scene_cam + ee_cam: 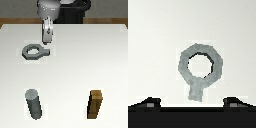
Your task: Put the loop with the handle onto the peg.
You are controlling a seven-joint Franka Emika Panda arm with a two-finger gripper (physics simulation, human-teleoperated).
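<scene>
Your end effector point(48, 41) hangs spread, seemingly empty, just above the loop with the handle point(33, 51), which lies flat on the tabletop point(75, 60), well apart from the peg point(34, 104).

Flat grey loop point(33, 52), seemingly well apart from upright peg point(34, 104)

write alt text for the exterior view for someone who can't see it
A robot arm's claw hangs over a white table, just above a flat grey-green loop with a handle lying flat. Nearer the camera stand an upright dark grey peg on the exterior view's left and a brown wooden block on its right.
</scene>
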